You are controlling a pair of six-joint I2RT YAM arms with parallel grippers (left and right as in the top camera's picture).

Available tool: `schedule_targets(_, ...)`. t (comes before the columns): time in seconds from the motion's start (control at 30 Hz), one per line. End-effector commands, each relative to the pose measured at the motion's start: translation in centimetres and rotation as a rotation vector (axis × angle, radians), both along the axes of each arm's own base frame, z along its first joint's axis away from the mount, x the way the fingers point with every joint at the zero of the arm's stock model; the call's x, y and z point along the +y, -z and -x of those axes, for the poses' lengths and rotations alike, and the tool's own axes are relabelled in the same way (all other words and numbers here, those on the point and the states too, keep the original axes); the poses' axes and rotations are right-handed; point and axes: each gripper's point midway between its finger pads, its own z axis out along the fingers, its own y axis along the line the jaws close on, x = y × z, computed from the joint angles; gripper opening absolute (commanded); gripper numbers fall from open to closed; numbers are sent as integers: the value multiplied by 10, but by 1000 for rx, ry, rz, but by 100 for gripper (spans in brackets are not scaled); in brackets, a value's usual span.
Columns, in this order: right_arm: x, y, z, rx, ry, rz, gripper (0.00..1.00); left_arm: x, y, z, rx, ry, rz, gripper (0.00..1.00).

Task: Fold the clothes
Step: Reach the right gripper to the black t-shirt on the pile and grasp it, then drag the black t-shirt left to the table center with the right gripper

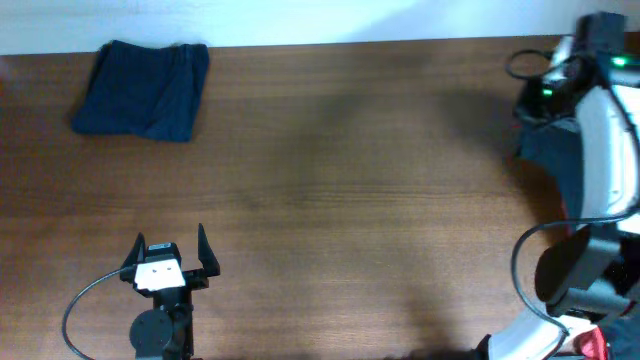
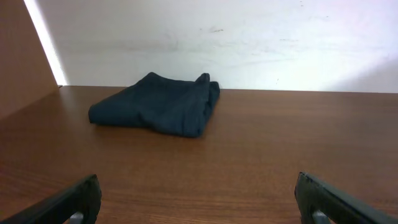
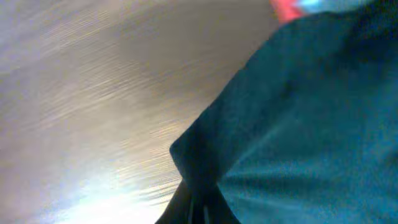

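We locate two garments on the table (image 1: 350,200). The folded navy garment (image 1: 145,90) lies flat in the far left corner, close to the rear edge and just in front of the white wall (image 2: 249,43); in the left wrist view it appears as a compact, roughly rectangular bundle with soft creases on top, and nothing touches it. The dark garment (image 1: 552,160) is at the far right side of the table, partly hidden under the white links of the right arm (image 1: 605,150). In the right wrist view its cloth fills the right half of the picture, blurred, and narrows to a point at the lower edge where the right gripper (image 3: 198,210) sits. We read those jaws as clenched, with the cloth pinched between them, although the fingers themselves are hard to make out. A small patch of red cloth (image 1: 590,337) shows at the near right corner, beside the base of the right arm; its shape cannot be determined. The left gripper (image 1: 172,245) rests at the near left side of the table, well apart from both garments and pointing towards the folded navy garment. Its jaws are released and spread wide, with bare wood between the two dark fingers (image 2: 69,202) and nothing held.
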Motion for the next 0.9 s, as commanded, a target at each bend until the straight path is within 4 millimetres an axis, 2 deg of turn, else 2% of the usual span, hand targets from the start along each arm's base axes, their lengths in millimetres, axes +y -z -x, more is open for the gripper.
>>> schedule_targets(0.0,82,-16,-9,-41,-194,-37,4,-1,1,0,4,8,-19,99)
schedule_targets(0.03,96,-16,-10,-44,-226,-38,4,-1,1,0,4,8,-19,99)
schedule_targets(0.07,136,-17,-11,-51,-280,-54,4,-1,1,0,4,8,-19,99)
schedule_targets(0.1,150,-17,-11,-54,-303,-57,4,-1,1,0,4,8,-19,99)
schedule_targets(0.2,219,-13,-12,-76,-425,-74,4,-1,1,0,4,8,-19,99)
schedule_targets(0.23,259,-7,-12,-92,-502,-82,4,-1,1,0,4,8,-19,99)
schedule_targets(0.3,321,10,-9,-110,-625,-88,4,-1,1,0,4,8,-19,99)
schedule_targets(0.33,339,16,-7,-117,-660,-90,4,-1,1,0,4,8,-19,99)
schedule_targets(0.4,399,41,2,-132,-775,-99,4,-1,1,0,4,8,-19,99)
schedule_targets(0.47,442,64,15,-134,-861,-103,4,-1,1,0,4,8,-19,99)
schedule_targets(0.5,455,72,21,-130,-886,-104,4,-1,1,0,4,8,-19,99)
schedule_targets(0.53,477,87,34,-118,-933,-105,4,-1,1,0,4,8,-19,99)
schedule_targets(0.63,510,102,60,-116,-1059,-82,4,-1,1,0,4,8,-19,99)
schedule_targets(0.73,532,102,80,-140,-1153,-70,4,-1,1,0,4,8,-19,99)
schedule_targets(0.87,548,97,89,-178,-1185,-84,4,-1,1,0,4,8,-19,99)
